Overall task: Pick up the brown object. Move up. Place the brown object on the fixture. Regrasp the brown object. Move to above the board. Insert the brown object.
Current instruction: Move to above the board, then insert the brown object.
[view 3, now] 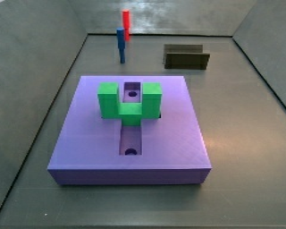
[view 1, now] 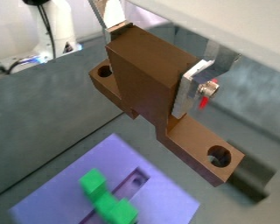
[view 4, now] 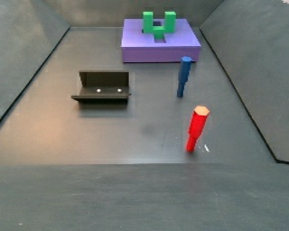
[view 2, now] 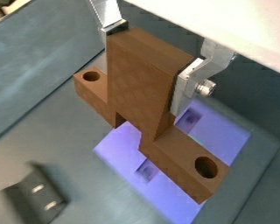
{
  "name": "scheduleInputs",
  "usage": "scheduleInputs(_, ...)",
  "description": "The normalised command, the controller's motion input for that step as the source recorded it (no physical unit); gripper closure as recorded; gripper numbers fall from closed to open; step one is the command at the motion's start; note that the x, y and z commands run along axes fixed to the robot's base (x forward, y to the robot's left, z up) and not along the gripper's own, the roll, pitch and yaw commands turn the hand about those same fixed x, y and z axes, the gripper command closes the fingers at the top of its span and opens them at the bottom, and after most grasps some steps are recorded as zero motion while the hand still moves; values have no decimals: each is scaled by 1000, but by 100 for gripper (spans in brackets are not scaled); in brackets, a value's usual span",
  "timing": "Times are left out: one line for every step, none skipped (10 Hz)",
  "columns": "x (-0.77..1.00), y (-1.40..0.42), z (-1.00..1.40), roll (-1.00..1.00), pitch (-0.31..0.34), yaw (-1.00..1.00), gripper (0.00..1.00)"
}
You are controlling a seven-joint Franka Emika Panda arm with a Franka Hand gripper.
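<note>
The hand [view 2: 154, 66] is hanging up high, gripping the bar [view 2: 149, 118] over the board [view 2: 224, 140]. On the board [view 3: 170, 134], the green block [view 3: 130, 101] is straddling the groove, blocking the middle. Red peg [view 4: 198, 129] and blue peg [view 4: 183, 77] are standing beside the fixture [view 4: 102, 87].

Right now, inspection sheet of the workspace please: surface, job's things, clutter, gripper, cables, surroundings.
Surface: dark grey floor, bare around the parts.
Job's things: brown object held in the air over the board; fixture empty on the floor; green U-shaped block on the board's groove.
Clutter: blue peg and red peg upright on the floor.
Gripper: gripper shut on the brown object, seen only in both wrist views.
Cables: black ones along a white robot arm.
Surroundings: grey walls around the floor.
</note>
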Motion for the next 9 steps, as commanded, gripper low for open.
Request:
scheduleInputs(-65,-14,5,-495,-9,-11,100)
scheduleInputs(-61,7,-8,-383,-23,-5,100)
scheduleInputs(-52,16,8,-215,-37,-8,100)
scheduleInputs(0,0,-17,0,0,0,100)
scheduleInputs(9,0,-66,0,0,-103,100)
scheduleInputs(43,0,-129,-101,0,-309,100)
scheduleInputs(0,-14,-186,-133,0,-971,100)
scheduleInputs(0,-26,-160,-103,-13,-1000,100)
scheduleInputs(0,-31,-154,-100,-19,-1000,100)
